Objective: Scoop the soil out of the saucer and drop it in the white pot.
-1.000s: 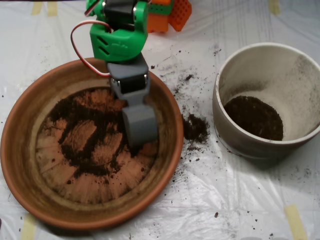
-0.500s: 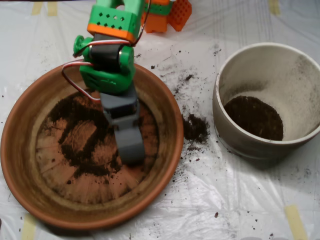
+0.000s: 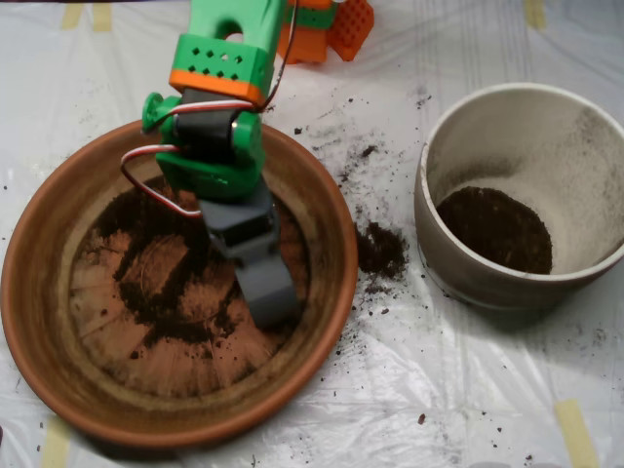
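Your green plastic arm (image 3: 219, 117) enters from the top edge and reaches downward, tilted slightly to the right. An orange band crosses its upper segment, with a black servo below it. A red-and-white wire loops out on its left side. The grey clamshell claw (image 3: 265, 292) points down and right at the lowest end.

The saucer (image 3: 39, 292) is matt, ridged terracotta clay. The white pot (image 3: 585, 185) looks like dusty, smudged ceramic. The soil (image 3: 156, 302) is loose and crumbly. The scoop (image 3: 265, 290) is smooth grey plastic. Glossy, wrinkled plastic sheet (image 3: 468, 390) covers the bench.
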### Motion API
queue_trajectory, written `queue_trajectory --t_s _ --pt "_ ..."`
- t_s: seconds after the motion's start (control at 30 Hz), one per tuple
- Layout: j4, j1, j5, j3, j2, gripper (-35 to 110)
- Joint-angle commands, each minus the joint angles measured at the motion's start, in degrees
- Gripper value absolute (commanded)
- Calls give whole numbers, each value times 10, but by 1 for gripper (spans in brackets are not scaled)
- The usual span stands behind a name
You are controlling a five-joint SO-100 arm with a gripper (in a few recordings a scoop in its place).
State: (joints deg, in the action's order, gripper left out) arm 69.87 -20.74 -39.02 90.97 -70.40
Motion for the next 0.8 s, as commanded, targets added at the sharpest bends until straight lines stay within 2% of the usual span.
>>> queue_trajectory --t_s 0.0,0.2,0.4,0.77 --pt "-15 -34 -31 28 -34 39" --pt "-85 -49 -74 129 -85 34" --pt "-127 -21 -85 216 -152 35" --pt "-130 -24 -102 242 -167 24"
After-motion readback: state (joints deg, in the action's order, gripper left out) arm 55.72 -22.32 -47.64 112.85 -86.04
